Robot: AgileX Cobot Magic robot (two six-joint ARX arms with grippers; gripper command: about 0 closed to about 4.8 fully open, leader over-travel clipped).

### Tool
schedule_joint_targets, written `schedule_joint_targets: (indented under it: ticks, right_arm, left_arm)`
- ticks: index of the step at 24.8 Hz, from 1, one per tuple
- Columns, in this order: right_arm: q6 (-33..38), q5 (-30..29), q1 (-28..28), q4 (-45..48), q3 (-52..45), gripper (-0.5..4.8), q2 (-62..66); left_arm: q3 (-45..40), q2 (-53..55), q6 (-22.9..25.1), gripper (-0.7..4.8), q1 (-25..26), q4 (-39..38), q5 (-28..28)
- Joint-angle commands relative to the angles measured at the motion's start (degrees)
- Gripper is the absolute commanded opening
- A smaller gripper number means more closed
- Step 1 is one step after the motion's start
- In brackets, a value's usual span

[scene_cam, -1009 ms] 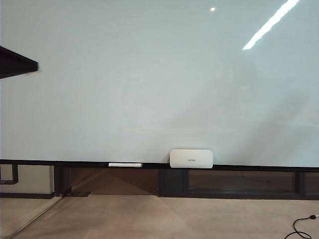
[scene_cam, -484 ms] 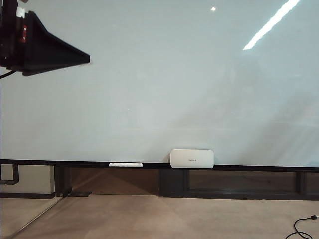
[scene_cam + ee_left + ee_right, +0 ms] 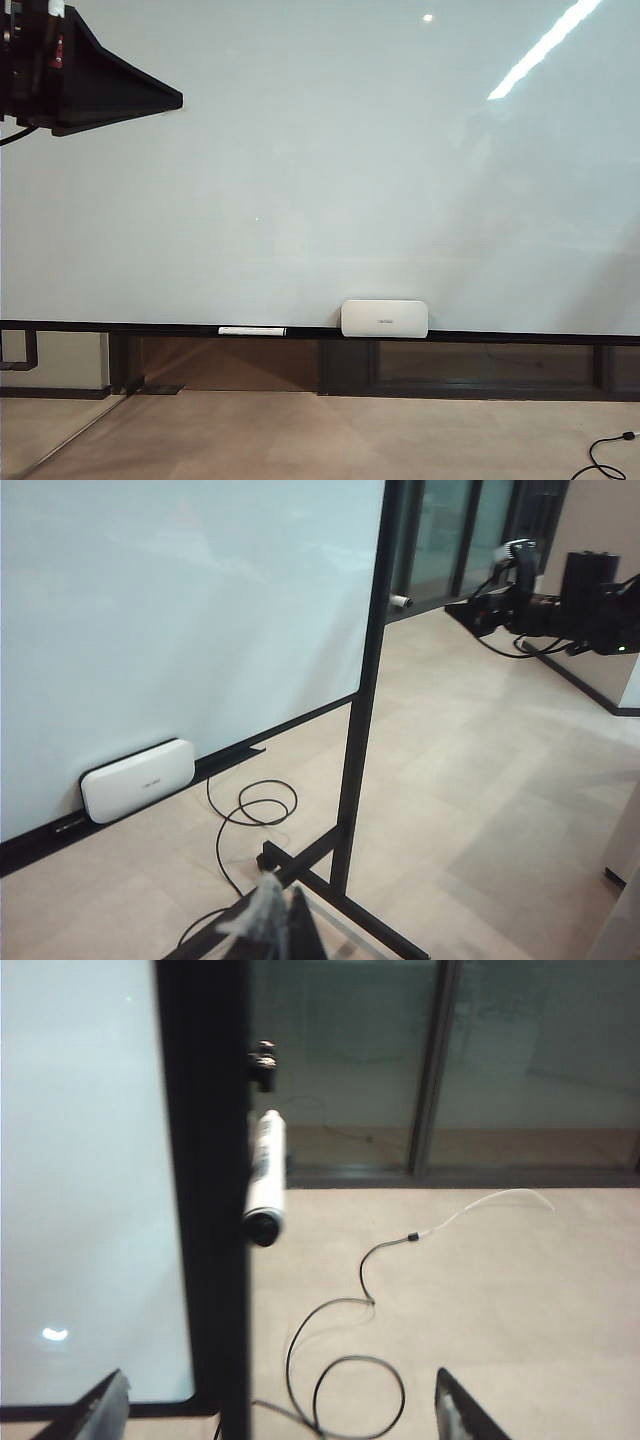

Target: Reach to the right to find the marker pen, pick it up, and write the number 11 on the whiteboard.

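Two grippers are showing. Right gripper (image 3: 275, 1405) is standing spread wide and empty at the bottom of its wrist view, facing the marker pen (image 3: 266, 1177) sticking off the whiteboard (image 3: 330, 160) frame's edge. Left gripper (image 3: 272, 930) is peeking in low; I cannot tell its jaws. Nothing is written yet.

The whiteboard (image 3: 330, 170) stands upright, glossy, pale and unmarked. The marker pen (image 3: 266, 1178), white-barrelled with a dark end, sits on its black side frame, well ahead of the right gripper's (image 3: 275, 1410) spread fingers (image 3: 100, 1410).
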Motion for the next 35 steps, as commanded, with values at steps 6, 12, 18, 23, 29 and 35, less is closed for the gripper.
schedule_joint_targets:
  ticks: [6,12,18,23,29,35]
  right_arm:
    - [0.3,-5.3,2.0,7.0,4.5,3.87,5.8]
    - [0.3,-2.3,3.8,15.5,6.1,3.87,10.6]
    - [-0.3,0.4,4.4,16.6,9.0,3.43,14.4]
    - [-0.3,1.3,4.5,13.8,11.2,2.95,14.6]
    - [-0.3,1.1,4.4,9.6,14.8,2.97,14.6]
    - [-0.3,1.1,4.4,6.6,17.1,2.97,14.6]
  left_arm:
    - [0.1,0.0,0.7,-0.05,-0.1,-1.5,-1.7]
    - [0.1,0.7,1.0,-0.05,-0.1,-1.8,-2.4]
    - [0.1,1.8,1.6,-0.05,-0.1,-2.6,-3.2]
    - [0.1,1.8,1.8,-0.05,-0.1,-2.7,-4.0]
    - [0.1,1.8,1.8,-0.05,-0.1,-2.8,-4.1]
    - [0.1,1.8,1.8,-0.05,-0.1,-2.8,-4.2]
